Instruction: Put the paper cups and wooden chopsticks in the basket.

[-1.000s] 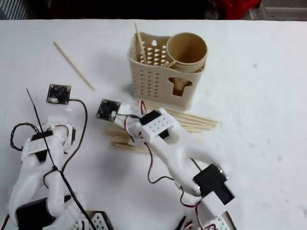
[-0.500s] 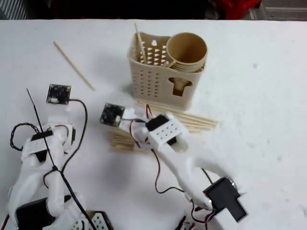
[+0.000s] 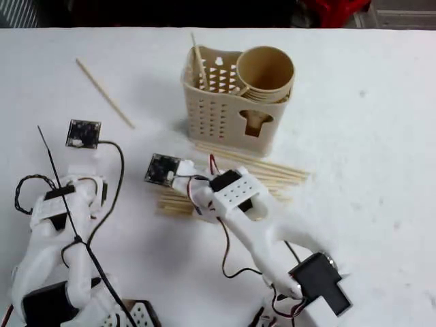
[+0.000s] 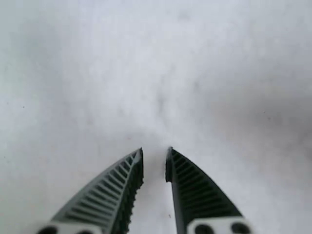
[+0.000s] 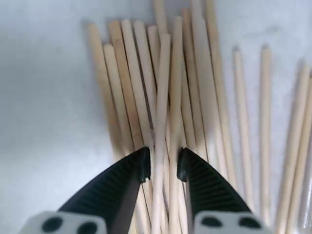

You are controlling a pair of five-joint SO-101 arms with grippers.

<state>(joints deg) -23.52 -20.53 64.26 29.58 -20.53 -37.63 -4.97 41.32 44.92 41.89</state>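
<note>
Near left of table (image 4: 146, 58), left gripper (image 4: 154, 158) hovering over bare surface, jaws narrowly apart, holding nothing. Farther back, stray chopstick (image 3: 103, 92) lying alone, well apart from basket (image 3: 218, 116). Mid-table, right gripper (image 5: 163, 163) pointing down into chopstick pile (image 5: 146, 87), jaws at narrow gap, tips sitting either side of pile's top pieces. Pile lying just in front of basket. Basket standing upright, single stick (image 3: 198, 61) leaning inside, stacked cups (image 3: 264, 71) sitting in its right compartment.

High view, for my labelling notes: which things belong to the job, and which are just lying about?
Job: basket; paper cups stacked in it; chopstick pile before it; lone chopstick apart; upright chopstick in basket.
Lying about: camera boards; black wires.
</note>
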